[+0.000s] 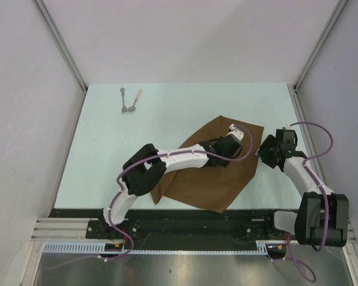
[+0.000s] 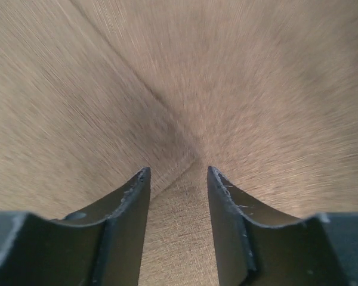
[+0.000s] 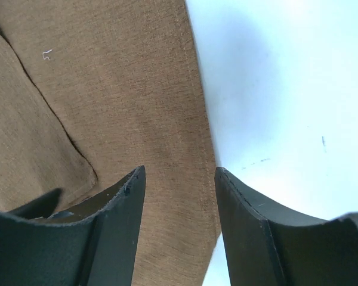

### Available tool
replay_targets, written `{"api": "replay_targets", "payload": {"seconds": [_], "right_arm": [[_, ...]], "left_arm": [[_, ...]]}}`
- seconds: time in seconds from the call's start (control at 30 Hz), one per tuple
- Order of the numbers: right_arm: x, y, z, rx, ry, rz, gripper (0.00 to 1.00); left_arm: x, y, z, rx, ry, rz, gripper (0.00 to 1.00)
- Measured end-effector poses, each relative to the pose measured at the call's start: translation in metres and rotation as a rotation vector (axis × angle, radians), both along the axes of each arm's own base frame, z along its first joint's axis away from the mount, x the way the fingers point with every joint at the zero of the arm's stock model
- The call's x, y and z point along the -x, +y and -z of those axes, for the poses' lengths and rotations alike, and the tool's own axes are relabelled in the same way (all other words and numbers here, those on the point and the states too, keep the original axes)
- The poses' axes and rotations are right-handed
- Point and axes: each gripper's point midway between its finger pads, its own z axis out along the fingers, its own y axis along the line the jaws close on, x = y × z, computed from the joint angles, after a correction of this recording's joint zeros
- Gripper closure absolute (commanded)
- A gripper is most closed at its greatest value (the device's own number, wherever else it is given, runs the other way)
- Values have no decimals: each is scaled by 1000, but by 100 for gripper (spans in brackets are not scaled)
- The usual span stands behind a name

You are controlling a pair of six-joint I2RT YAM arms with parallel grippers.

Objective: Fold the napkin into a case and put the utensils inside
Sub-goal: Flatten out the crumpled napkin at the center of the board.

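between the left fingers [image 2: 128,208] lies the napkin [image 2: 238,89].

The left arm [image 1: 179,159] and right arm [image 1: 302,171] wore white shells over the long links, with black housings at the joints behind each hand. A purple cable [image 1: 121,174] ran back from each wrist along the links. The left gripper [image 2: 178,171] and right gripper [image 3: 180,170] carried matte black, curved wedge fingers [image 2: 128,208], their inner edges nicked pale near the tips.
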Motion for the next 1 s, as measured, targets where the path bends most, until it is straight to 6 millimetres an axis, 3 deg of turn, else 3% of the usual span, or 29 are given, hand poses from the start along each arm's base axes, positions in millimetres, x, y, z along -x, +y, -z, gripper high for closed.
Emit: {"api": "replay_targets", "payload": {"seconds": [0.13,0.3,0.43,0.73,0.83,0.93,1.0], "right_arm": [[3,-3,-3,7,-14,-4,46],[8,2,4,-16,6,-23,46],[9,5,11,-26,21,-33,47],[13,16,13,-37,29,-67,48],[13,18,13,-40,29,-75,49],[12,22,13,-42,25,-85,50],[11,25,15,-45,28,-92,51]], "left_arm": [[8,7,27,-69,28,-5,56],[7,2,23,-56,21,-2,50],[9,1,24,-60,17,0,51],[1,-6,28,-45,0,-8,70],[-2,-8,28,-24,16,-5,79],[-6,-7,28,-8,29,-7,97],[-9,-7,28,-1,31,-9,100]]}}
